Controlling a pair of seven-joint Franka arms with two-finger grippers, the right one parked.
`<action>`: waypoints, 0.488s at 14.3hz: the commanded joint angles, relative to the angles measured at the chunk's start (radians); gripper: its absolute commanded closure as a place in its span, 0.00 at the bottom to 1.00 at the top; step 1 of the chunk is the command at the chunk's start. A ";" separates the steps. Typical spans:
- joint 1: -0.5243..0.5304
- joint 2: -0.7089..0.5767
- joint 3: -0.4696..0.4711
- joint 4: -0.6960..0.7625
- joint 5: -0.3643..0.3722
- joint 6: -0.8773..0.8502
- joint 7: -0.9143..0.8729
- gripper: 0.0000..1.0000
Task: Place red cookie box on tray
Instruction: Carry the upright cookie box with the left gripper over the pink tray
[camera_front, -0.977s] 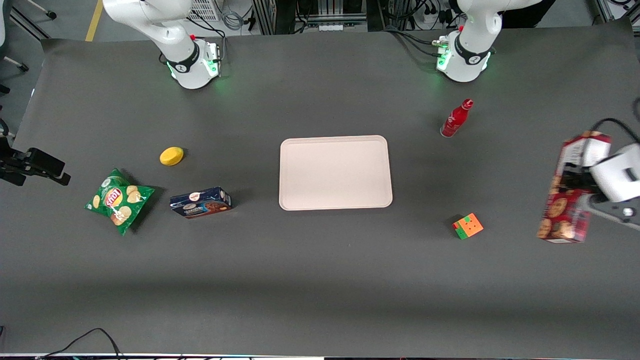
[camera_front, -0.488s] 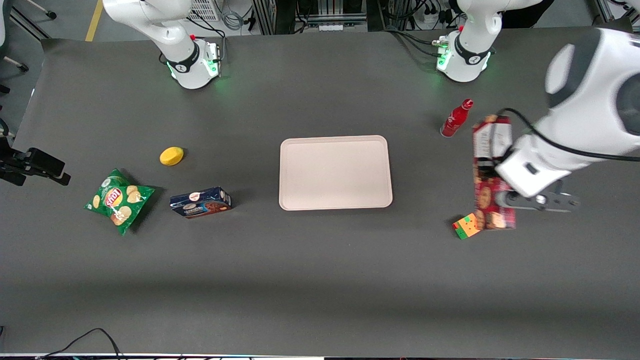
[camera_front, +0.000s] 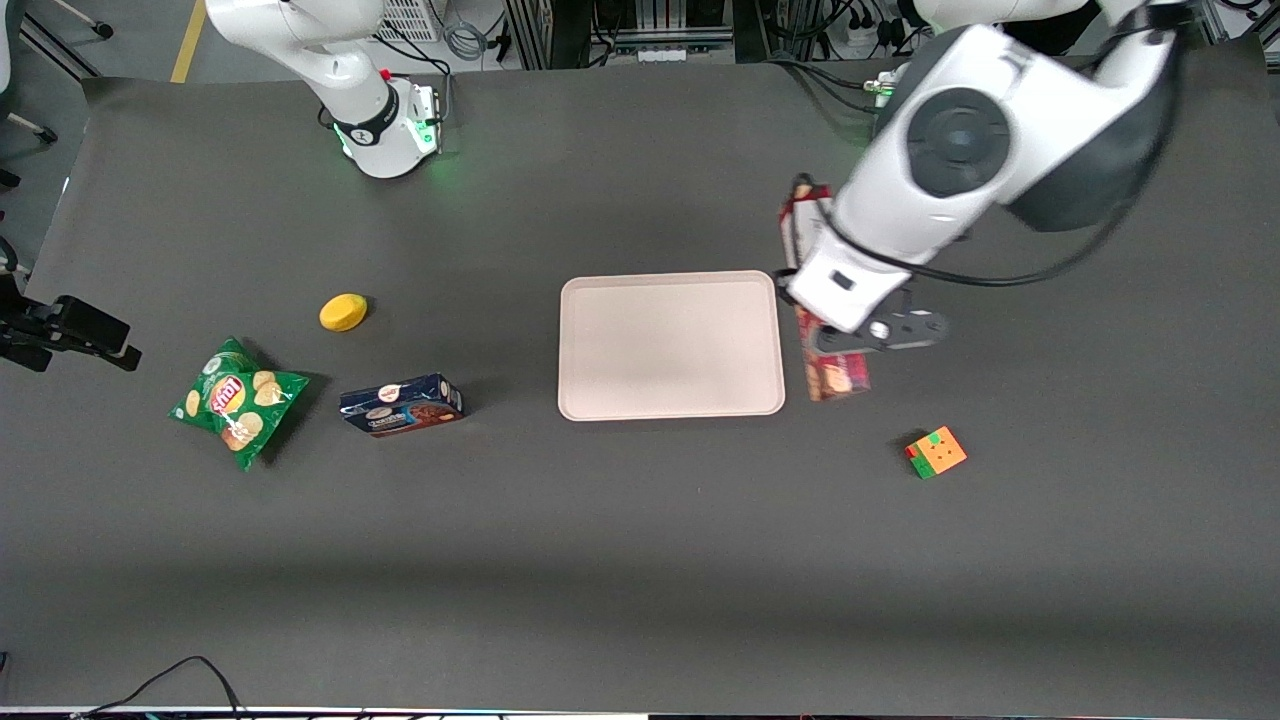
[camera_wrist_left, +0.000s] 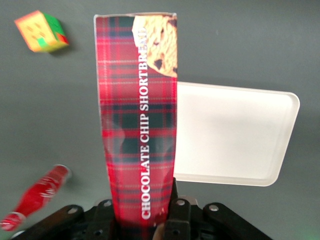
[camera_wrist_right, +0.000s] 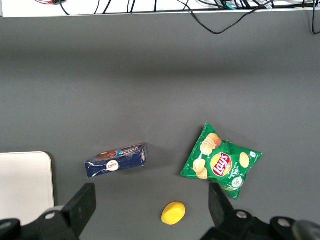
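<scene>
Dark grey table (camera_front: 640, 560), tool (camera_front: 835, 335) clamped on red cookie box (camera_wrist_left: 140, 125), box held just beside tray (camera_front: 670, 345)

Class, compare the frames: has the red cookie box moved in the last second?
Yes. Held by the gripper, the red cookie box travelled from the working arm's table end to just beside the tray.

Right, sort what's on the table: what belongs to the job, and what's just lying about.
Job:
- red cookie box, held in the claw, in the air beside the tray
- tray, nothing on it
- claw, shut on the box

Lying about:
- red bottle
- colour cube
- blue cookie box
- chips bag
- yellow lemon
</scene>
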 joint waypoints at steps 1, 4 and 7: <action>0.009 -0.054 -0.061 -0.189 0.018 0.160 -0.088 0.66; 0.003 -0.130 -0.071 -0.408 0.018 0.401 -0.118 0.67; -0.018 -0.105 -0.074 -0.481 0.071 0.521 -0.145 0.68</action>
